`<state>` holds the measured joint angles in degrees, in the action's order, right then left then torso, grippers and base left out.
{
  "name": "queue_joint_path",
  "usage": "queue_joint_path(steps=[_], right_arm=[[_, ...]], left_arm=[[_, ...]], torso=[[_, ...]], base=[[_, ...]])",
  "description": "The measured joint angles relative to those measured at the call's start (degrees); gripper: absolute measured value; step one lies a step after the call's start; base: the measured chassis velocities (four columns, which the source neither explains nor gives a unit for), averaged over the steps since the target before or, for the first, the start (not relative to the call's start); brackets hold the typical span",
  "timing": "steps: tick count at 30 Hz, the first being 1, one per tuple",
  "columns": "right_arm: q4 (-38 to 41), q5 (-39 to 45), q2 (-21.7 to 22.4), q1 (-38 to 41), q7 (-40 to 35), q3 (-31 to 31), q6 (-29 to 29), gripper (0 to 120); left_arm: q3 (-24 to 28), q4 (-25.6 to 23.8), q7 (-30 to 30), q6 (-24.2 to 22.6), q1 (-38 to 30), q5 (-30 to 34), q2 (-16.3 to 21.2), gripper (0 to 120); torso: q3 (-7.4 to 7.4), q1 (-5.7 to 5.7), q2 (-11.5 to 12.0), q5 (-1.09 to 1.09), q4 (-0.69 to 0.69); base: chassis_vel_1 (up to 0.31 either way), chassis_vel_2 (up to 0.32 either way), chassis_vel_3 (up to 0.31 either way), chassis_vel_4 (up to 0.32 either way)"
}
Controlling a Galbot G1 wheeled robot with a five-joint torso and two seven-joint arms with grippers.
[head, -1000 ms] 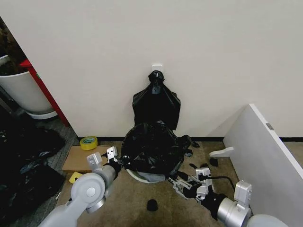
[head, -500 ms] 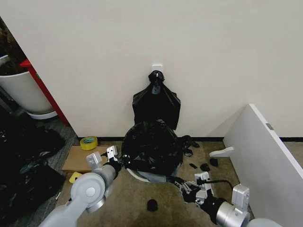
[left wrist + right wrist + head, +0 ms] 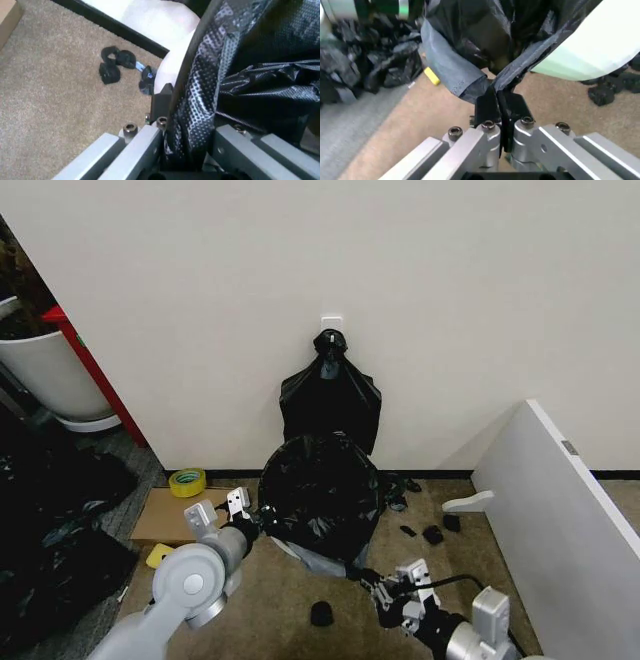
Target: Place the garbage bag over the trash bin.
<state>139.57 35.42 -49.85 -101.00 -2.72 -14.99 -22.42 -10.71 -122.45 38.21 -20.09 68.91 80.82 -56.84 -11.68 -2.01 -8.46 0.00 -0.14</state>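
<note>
The garbage bag (image 3: pixel 320 492) sits on the carpet against the wall, draped over the trash bin (image 3: pixel 297 552), of which a pale sliver of wall shows low on the side nearer the robot; in the right wrist view the bin (image 3: pixel 592 48) reads cream-white shading to pale green, the black film (image 3: pixel 485 33) hanging across it; in the left wrist view a strip of the bin (image 3: pixel 176 65) shows beside the taut, dimpled film (image 3: pixel 240 67). Left gripper (image 3: pixel 240 515) is at the bag's left flank, touching it; from its wrist camera (image 3: pixel 187 150) a fold of the bag runs down between the two grey fingers (image 3: pixel 145 144), which are closed on it. Right gripper (image 3: pixel 365 578) is low at the bag's front right edge; from its wrist camera (image 3: pixel 501 112) the dark fingertips (image 3: pixel 486 107) are pinched together on a gathered, twisted tail of the bag's rim, the film pulled into a thin stretched strand above them. A second black bag (image 3: pixel 330 395), knotted at the top, hangs on the wall just behind and above the covered bin; small black scraps (image 3: pixel 432 533) lie on the carpet to the right, one more (image 3: pixel 321 613) between the arms; a roll of yellow tape (image 3: pixel 187 481) rests on flat cardboard (image 3: pixel 160 515) to the left; a white panel (image 3: pixel 560 520) leans at right; a large white planter (image 3: pixel 50 375) stands far left.
</note>
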Motion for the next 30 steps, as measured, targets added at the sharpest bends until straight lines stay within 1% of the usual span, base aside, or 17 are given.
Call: queue_joint_path(steps=[1,2,4,5,6,9,11,14,17,23,30], right_arm=[[0.0,0.0,0.0,0.0,0.0,0.0,0.0,0],[-1.5,-3.1,-0.1,1.0,0.4,2.2,0.9,0],[-3.5,-5.5,-0.8,2.6,0.5,4.7,1.6,0],[-3.5,-5.5,-0.8,2.6,0.5,4.7,1.6,0],[-5.1,-7.1,-1.5,3.7,0.4,6.1,1.9,0],[-9.5,-11.2,-3.3,6.7,0.2,9.1,3.2,0],[-12.0,-12.5,-4.6,8.5,-0.6,10.4,3.7,0],[-13.2,-12.7,-5.5,9.5,-1.3,11.0,3.8,0],[-16.4,-13.1,-8.0,12.6,-5.4,12.7,2.8,0],[-19.3,-14.0,-9.8,14.3,-9.7,13.6,-0.3,0],[-21.2,-14.0,-10.9,15.1,-11.9,13.6,-0.8,0]], left_arm=[[0.0,0.0,0.0,0.0,0.0,0.0,0.0,0],[0.1,0.0,0.4,0.4,-0.1,0.2,-0.2,0],[0.5,0.0,1.1,0.7,-0.5,0.5,-0.9,0],[0.5,0.0,1.1,0.7,-0.5,0.5,-0.9,0],[0.7,0.0,1.6,0.8,-0.7,0.8,-1.2,0],[0.8,-0.5,2.4,0.9,-1.1,1.4,-1.9,0],[0.8,-0.8,2.8,0.9,-1.1,1.7,-2.0,0],[0.8,-0.9,3.0,0.9,-1.0,1.9,-2.0,0],[0.6,-1.5,3.7,0.8,-0.6,2.7,-2.2,0],[0.5,-2.6,4.6,0.6,-0.4,4.1,-2.7,0],[0.4,-3.4,5.3,0.1,0.1,4.8,-2.8,0]], torso=[[0.00,0.00,0.0,0.00,0.00],[0.00,0.00,0.0,0.01,0.00],[0.00,0.00,0.0,-0.02,0.00],[0.00,0.00,0.0,-0.02,0.00],[0.00,0.00,0.0,0.02,0.00],[0.00,0.00,0.0,0.01,0.00],[0.00,0.00,0.0,0.00,0.00],[0.00,0.00,0.0,0.00,0.00],[0.00,0.00,0.0,0.00,0.01],[0.00,0.00,0.0,0.00,0.00],[0.00,0.00,0.0,0.00,0.00]], base=[[0.000,0.000,0.000,0.000],[0.000,0.000,0.000,0.000],[0.000,0.000,0.000,0.000],[0.000,0.000,0.000,0.000],[0.000,0.000,0.000,0.000],[0.000,0.000,0.000,0.000],[0.000,0.000,0.000,0.000],[0.000,0.000,0.000,0.000],[0.000,0.000,0.000,0.000],[0.000,0.000,0.000,0.000],[0.000,0.000,0.000,0.000]])
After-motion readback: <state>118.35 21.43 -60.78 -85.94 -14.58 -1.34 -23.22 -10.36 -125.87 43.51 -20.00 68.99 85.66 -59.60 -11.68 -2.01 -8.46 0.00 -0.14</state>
